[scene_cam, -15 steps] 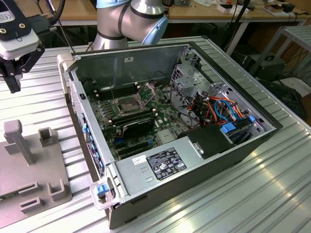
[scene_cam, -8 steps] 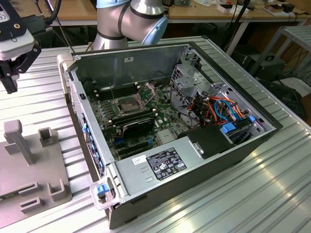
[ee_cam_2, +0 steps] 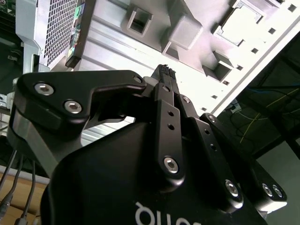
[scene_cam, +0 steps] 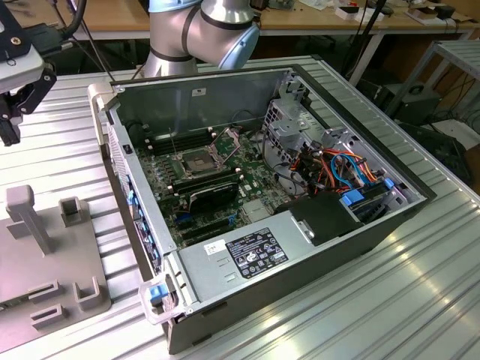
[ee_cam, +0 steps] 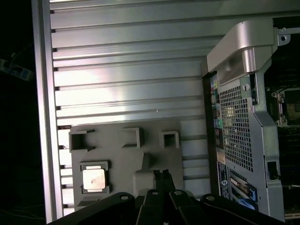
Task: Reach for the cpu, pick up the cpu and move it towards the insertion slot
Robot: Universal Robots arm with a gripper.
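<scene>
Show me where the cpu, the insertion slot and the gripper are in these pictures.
cpu [ee_cam: 93, 179]: first wrist view, centre of its silver face.
insertion slot [scene_cam: 194, 163]: exterior view, its dark centre.
gripper [ee_cam: 161, 174]: first wrist view, midway between its shut fingertips.

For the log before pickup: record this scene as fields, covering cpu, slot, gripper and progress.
cpu: flat in a holder on the grey plate, not held
slot: on the board inside the open case, silvery frame, dark centre
gripper: fingers shut, holding nothing, clear of the cpu
progress: cpu not yet picked up
</scene>
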